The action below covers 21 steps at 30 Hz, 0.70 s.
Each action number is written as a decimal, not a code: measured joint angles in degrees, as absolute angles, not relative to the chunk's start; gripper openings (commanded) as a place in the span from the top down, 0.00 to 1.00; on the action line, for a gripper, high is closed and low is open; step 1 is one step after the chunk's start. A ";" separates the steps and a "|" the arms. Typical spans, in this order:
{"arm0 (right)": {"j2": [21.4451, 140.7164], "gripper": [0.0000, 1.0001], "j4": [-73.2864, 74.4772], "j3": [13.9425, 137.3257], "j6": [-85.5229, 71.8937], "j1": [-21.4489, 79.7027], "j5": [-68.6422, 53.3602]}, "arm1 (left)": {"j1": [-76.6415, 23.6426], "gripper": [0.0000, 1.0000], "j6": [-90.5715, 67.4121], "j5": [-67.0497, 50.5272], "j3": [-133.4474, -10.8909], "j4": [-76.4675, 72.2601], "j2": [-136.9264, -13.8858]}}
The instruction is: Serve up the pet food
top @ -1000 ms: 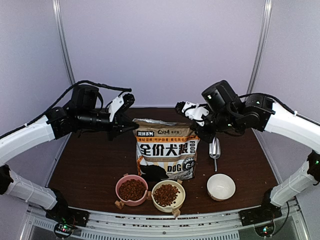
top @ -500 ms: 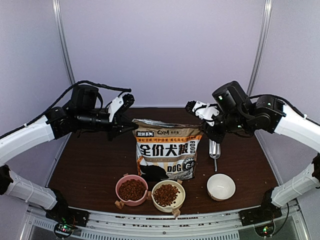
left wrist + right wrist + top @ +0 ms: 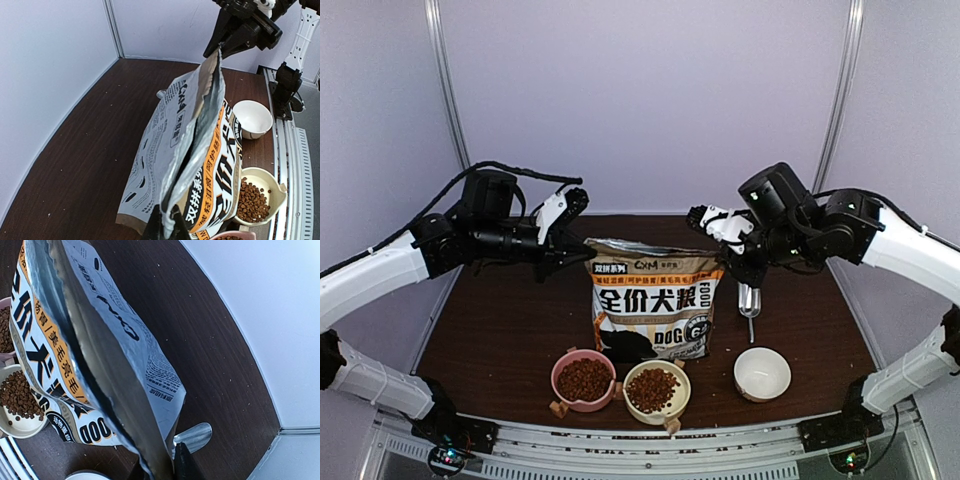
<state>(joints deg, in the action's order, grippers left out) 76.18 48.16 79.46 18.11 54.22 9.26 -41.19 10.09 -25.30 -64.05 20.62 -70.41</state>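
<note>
The pet food (image 3: 584, 379) lies as brown kibble in a pink bowl (image 3: 560, 362) and in a cream bowl (image 3: 680, 399) at the table's front. It also shows in the wrist views, as kibble (image 3: 252, 202) and kibble (image 3: 17, 395). Behind the bowls stands the printed bag (image 3: 652, 300), its mouth open at the top. My left gripper (image 3: 572, 258) is shut on the bag's top left corner (image 3: 170, 210). My right gripper (image 3: 732, 272) has its fingers closed on either side of the bag's top right edge (image 3: 162, 452).
A metal scoop (image 3: 750, 298) lies on the table just right of the bag, below my right gripper; it is the scoop (image 3: 192, 436) in the right wrist view. A white bowl (image 3: 762, 373) with nothing in it stands front right. Pale walls enclose the brown table (image 3: 490, 330).
My right gripper let go of the bag's corner, drew off to the right, then came back left and narrowed around the edge. The left gripper and the bag have not moved.
</note>
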 measured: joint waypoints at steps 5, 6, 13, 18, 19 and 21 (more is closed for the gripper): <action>76.84 1.00 48.99 80.42 18.83 54.13 8.36 | -41.17 1.00 10.09 -25.28 -64.05 20.64 -70.41; 76.84 1.00 49.08 80.42 18.98 54.13 8.23 | -41.19 1.00 10.09 -25.28 -64.05 20.64 -70.41; 76.86 0.88 49.15 80.53 19.03 53.95 7.11 | -41.19 1.00 10.09 -25.28 -64.05 20.67 -70.41; 78.17 0.85 49.15 81.71 18.83 53.87 5.48 | -41.19 1.00 10.09 -25.30 -64.05 20.78 -70.41; 78.50 0.87 49.23 82.00 18.81 53.87 5.21 | -41.17 1.00 10.09 -25.30 -64.05 20.78 -70.41; 79.22 0.94 49.15 82.52 18.85 53.87 4.89 | -41.19 1.00 10.11 -25.30 -64.05 20.80 -70.41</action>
<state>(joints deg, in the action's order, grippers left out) 79.22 49.15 82.52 18.85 53.87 4.89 -41.19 10.11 -25.30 -64.05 20.80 -70.41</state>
